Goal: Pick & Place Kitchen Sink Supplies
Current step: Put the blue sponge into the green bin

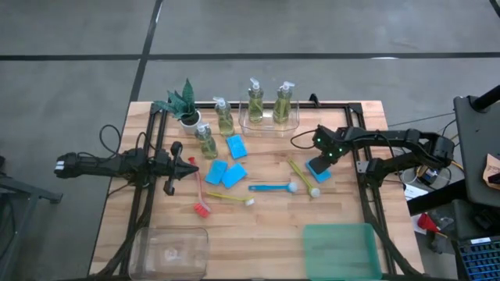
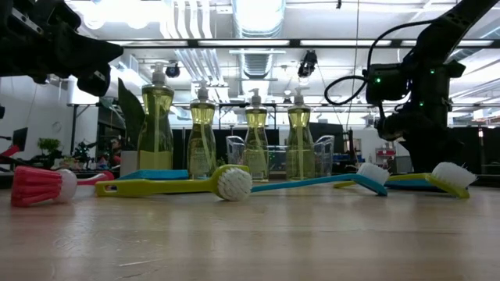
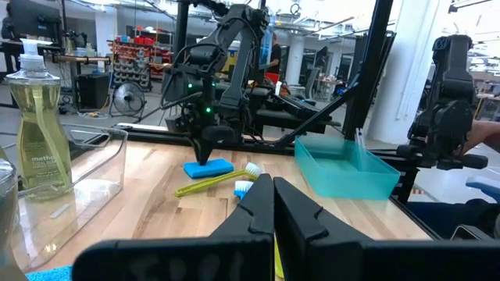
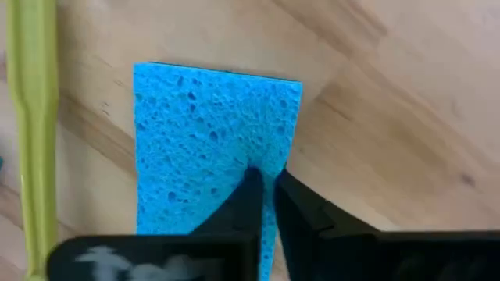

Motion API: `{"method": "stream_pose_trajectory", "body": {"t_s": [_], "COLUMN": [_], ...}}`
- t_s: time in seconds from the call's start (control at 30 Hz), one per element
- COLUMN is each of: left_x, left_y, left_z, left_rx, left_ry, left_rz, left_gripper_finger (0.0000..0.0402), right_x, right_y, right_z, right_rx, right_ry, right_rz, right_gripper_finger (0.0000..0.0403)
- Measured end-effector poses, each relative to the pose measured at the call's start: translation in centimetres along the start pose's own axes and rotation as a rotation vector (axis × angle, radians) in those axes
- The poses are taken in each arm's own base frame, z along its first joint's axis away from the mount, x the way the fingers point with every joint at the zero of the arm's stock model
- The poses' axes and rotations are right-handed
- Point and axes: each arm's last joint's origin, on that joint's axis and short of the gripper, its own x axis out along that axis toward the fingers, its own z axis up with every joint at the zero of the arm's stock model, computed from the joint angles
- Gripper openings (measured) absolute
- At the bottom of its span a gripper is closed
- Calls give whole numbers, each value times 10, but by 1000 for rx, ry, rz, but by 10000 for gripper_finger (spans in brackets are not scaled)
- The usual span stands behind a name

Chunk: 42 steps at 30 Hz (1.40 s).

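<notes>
A blue sponge point(image 4: 203, 140) lies flat on the wooden table point(image 1: 266, 226), right of centre, beside a yellow-green brush point(image 1: 303, 178). My right gripper point(image 4: 267, 191) points down at it, shut on the sponge beside one long edge. Further blue sponges point(image 1: 225, 173) lie mid-table among red point(image 1: 199, 193), yellow point(image 1: 230, 198) and blue point(image 1: 273, 187) brushes. Two soap bottles point(image 1: 224, 117) stand on the table and two point(image 1: 269, 101) stand in a clear holder. My left gripper point(image 1: 193, 165) hangs level at the left, shut with nothing between its fingers. My right gripper comes from above, pointing steeply down, at the sponge's top beside one long edge point(image 4: 283, 148). One fingertip point(image 4: 248, 195) stands on the sponge and the other point(image 4: 293, 201) at its edge, with a thin strip of blue between them. The sponge lies flat on the table.
A small green plant point(image 1: 183, 101) stands at the far left. A clear bin point(image 1: 172, 250) and a teal bin point(image 1: 341, 250) sit at the near edge. Black frame rails point(image 1: 367, 195) run along both sides of the table.
</notes>
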Motion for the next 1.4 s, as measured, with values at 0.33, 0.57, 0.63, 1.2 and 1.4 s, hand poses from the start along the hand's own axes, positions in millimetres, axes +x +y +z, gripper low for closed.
{"method": "stream_pose_trajectory", "body": {"t_s": [0.33, 0.57, 0.63, 1.2, 1.4], "left_x": [0, 0, 0, 0, 0], "left_y": [0, 0, 0, 0, 0], "left_z": [0, 0, 0, 0, 0], "left_rx": [0, 0, 0, 0, 0], "left_ry": [0, 0, 0, 0, 0], "left_rz": [0, 0, 0, 0, 0], "left_gripper_finger": [0, 0, 0, 0, 0], "right_x": [-26, -63, -75, -122, -117], "right_y": [11, 24, 29, 105, 129], "right_z": [13, 15, 12, -61, -101], "right_rx": [-52, -134, -161, -572, -664], "right_ry": [9, 70, 83, 147, 246], "right_rz": [-10, -32, -34, 134, 131], "right_gripper_finger": [8, 8, 8, 8, 8]}}
